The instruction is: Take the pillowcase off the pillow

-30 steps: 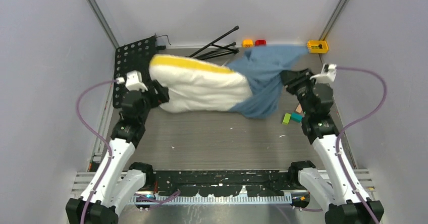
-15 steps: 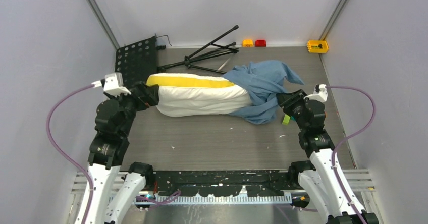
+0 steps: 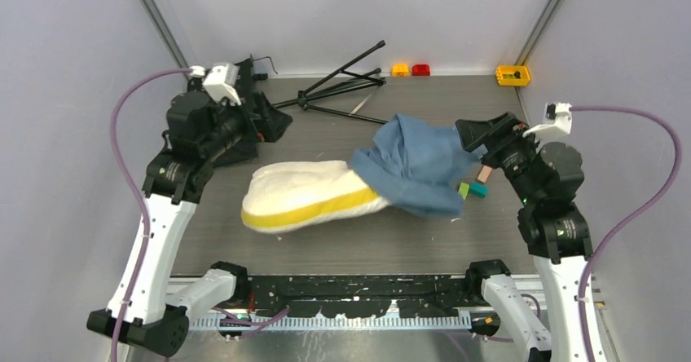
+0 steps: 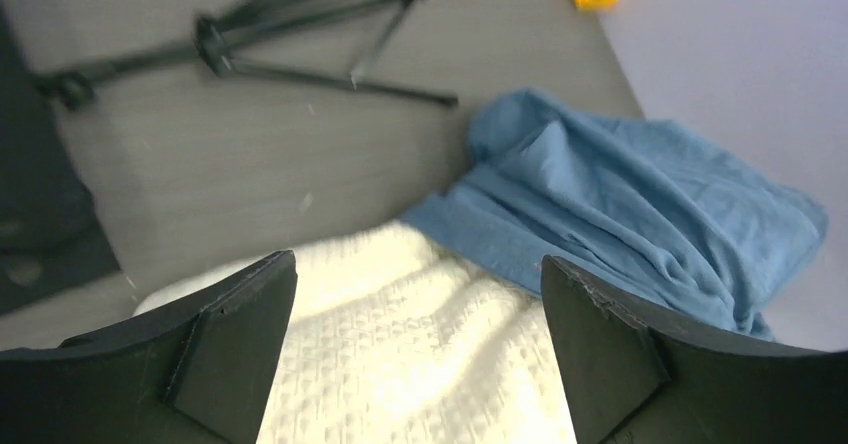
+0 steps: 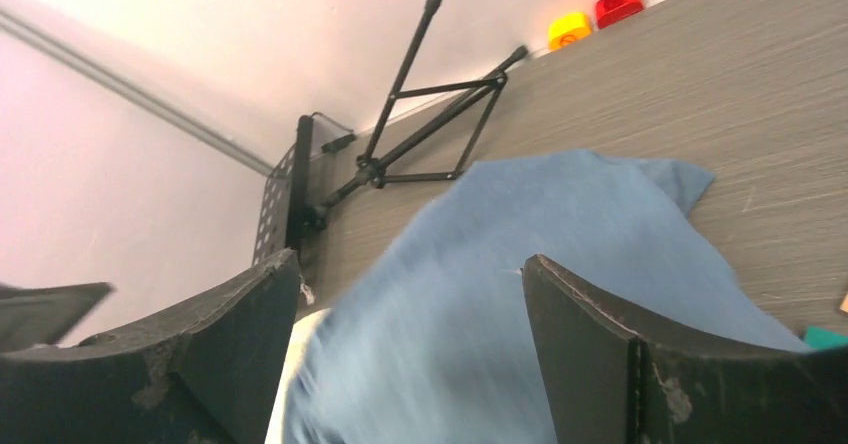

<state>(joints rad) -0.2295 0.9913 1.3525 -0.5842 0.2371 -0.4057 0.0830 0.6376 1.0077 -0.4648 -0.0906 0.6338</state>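
The pillow (image 3: 305, 192) is falling towards the table, cream-white with yellow piping along its near edge. The blue pillowcase (image 3: 417, 166) covers its right end and bunches to the right. My left gripper (image 3: 275, 121) is open and empty, raised at the back left, apart from the pillow. In the left wrist view its jaws (image 4: 420, 264) stand wide above the pillow (image 4: 400, 354), with the pillowcase (image 4: 620, 214) to the right. My right gripper (image 3: 471, 132) is open, just over the pillowcase's right edge. In the right wrist view (image 5: 410, 264) the blurred pillowcase (image 5: 500, 304) shows between the jaws, not gripped.
A black folded tripod (image 3: 342, 85) lies at the back. A black perforated plate (image 3: 204, 93) sits at the back left under my left arm. Small yellow (image 3: 400, 69) and red (image 3: 420, 69) blocks and a yellow block (image 3: 512, 74) line the back edge. Green and teal blocks (image 3: 470, 189) lie by the pillowcase's right side.
The right gripper has let go and both have pulled away, the left up to the back left, the right up and right. The pillow has dropped nearer the front, turned so the piping faces me.
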